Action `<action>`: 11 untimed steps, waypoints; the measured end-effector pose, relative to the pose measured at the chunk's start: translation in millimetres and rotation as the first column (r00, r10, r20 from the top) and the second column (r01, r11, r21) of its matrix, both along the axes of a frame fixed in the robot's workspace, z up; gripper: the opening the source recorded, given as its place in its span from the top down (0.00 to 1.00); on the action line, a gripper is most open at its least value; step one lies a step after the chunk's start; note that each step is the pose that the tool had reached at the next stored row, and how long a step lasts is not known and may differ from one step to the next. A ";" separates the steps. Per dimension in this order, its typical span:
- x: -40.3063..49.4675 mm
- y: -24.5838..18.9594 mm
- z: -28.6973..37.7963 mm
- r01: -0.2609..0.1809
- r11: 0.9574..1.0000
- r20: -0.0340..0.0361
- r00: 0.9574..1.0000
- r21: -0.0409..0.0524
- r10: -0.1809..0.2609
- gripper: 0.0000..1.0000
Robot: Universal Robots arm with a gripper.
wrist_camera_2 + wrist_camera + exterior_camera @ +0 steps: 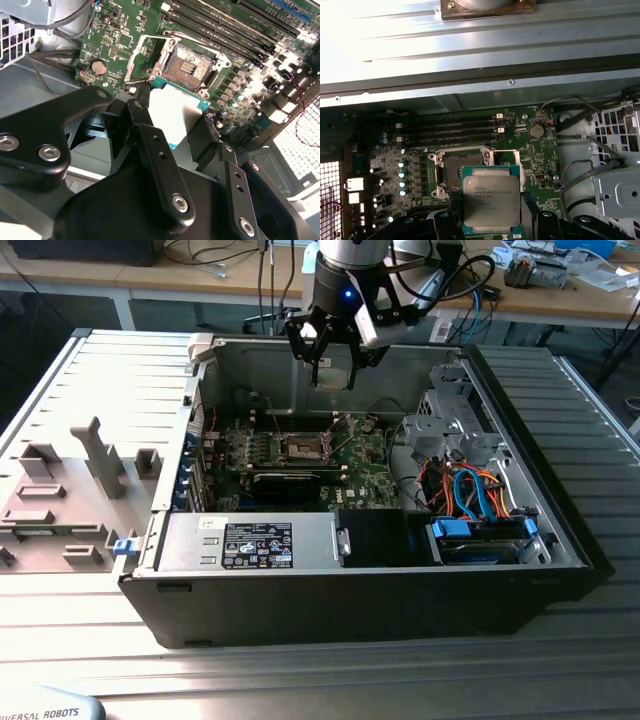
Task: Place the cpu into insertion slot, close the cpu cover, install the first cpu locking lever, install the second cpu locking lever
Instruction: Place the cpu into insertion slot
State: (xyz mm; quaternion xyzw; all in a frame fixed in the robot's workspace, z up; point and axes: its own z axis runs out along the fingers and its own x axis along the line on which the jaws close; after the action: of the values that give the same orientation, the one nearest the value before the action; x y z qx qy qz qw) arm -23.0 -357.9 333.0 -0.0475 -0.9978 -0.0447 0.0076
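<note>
My gripper (333, 362) hangs over the open computer case, shut on the cpu (491, 205), a flat square chip with a silvery top and green edge. In the second wrist view the cpu (175, 117) sits between the black fingers (150, 145), just short of the insertion slot (190, 65). That slot (456, 167) is bare, its dark contact field showing, on the green motherboard (303, 448). The cpu cover (141, 59), a thin silvery frame, is swung open at the slot's side; its edge (514, 161) shows behind the chip. I cannot make out the locking levers clearly.
Black memory slots lie just in front of the slot, and a grey labelled power supply (250, 540) stands at the case front. Memory slots (450, 131) run beside the socket. A drive cage with orange and blue cables (480, 502) stands at the exterior view's right. Grey fixtures (70, 480) lie left.
</note>
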 end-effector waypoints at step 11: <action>0.0 0.0 0.0 0.025 1.000 0.000 1.000 0.000 -0.025 0.46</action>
State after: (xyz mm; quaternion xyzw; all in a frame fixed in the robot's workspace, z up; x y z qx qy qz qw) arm -23.0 -357.9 333.0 -0.0599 -0.9972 -0.0448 0.0070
